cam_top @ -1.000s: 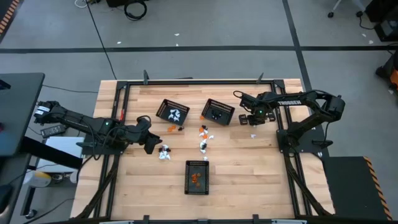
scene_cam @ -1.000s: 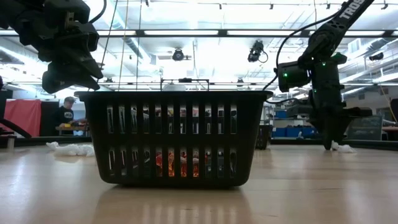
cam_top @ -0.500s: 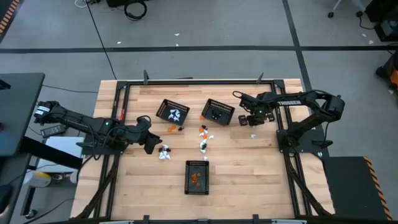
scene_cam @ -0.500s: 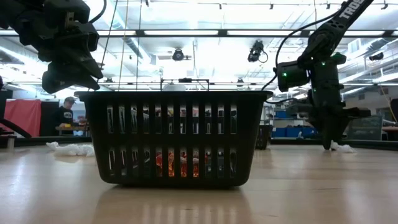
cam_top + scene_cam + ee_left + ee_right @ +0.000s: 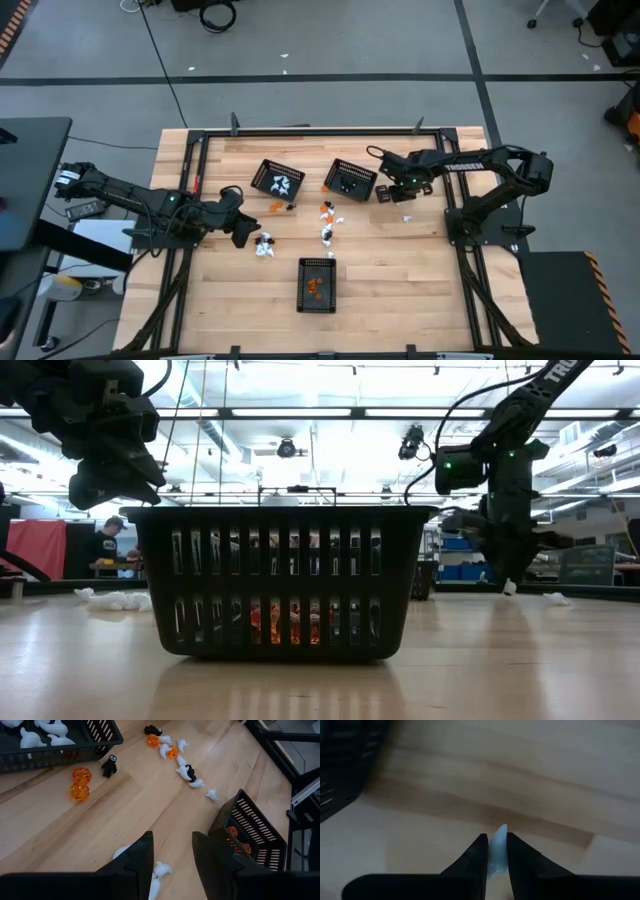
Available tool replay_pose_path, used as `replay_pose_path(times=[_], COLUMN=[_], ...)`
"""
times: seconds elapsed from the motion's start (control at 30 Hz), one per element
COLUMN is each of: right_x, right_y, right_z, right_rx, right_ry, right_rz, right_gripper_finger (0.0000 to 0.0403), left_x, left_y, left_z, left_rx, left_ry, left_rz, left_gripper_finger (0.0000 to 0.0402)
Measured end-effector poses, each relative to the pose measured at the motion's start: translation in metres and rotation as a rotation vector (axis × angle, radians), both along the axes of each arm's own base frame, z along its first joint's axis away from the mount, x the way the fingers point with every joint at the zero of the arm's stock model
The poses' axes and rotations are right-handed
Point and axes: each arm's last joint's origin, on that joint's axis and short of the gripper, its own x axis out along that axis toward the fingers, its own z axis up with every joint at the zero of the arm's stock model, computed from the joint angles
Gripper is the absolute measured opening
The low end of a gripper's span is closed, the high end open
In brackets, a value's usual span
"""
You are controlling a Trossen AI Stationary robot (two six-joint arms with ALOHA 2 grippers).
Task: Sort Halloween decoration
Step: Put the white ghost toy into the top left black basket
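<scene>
The decoration is a scatter of tiny white, orange and black trinkets (image 5: 327, 222) lying mid-table. My right gripper (image 5: 386, 194) hovers beside the far right basket (image 5: 350, 180), shut on a white trinket (image 5: 497, 845). Another white trinket (image 5: 407, 217) lies on the wood near it. My left gripper (image 5: 172, 855) is open and raised above a small clump of white trinkets (image 5: 264, 245) at the table's left. The far left basket (image 5: 277, 180) holds white pieces, and the near basket (image 5: 318, 284) holds orange ones. My right gripper pinches the white trinket between its two fingertips (image 5: 479, 851), which point down from above. The trinket's pointed end (image 5: 501, 829) sticks out past the tips. In the low view the trinket (image 5: 510, 588) hangs at the tips, lifted clear of the table.
The near basket (image 5: 280, 580) fills the middle of the low view. A black metal frame (image 5: 300, 133) runs round the table edges. Bare wood lies at the near left and near right. A person (image 5: 103, 545) stands far off in the room behind.
My right gripper has risen off the table with the white trinket and moved toward the table's left, closer to the far right basket. One white trinket stays on the wood where the gripper was. My left arm has kept still.
</scene>
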Motion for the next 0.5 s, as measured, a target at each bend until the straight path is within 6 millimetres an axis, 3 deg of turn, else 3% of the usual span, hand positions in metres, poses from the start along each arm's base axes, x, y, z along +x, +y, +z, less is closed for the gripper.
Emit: replay_pose_path(times=[0.5], right_x=[0.033], right_y=[0.038], right_z=[0.005], right_rx=[0.027], right_ry=[-0.199], right_rz=[0.079], right_gripper_finger=[0.0060], left_x=[0.000], left_y=[0.000], left_z=[0.000], left_rx=[0.014], left_ry=[0.002], left_rz=[-0.010], left_gripper_finger=[0.0142])
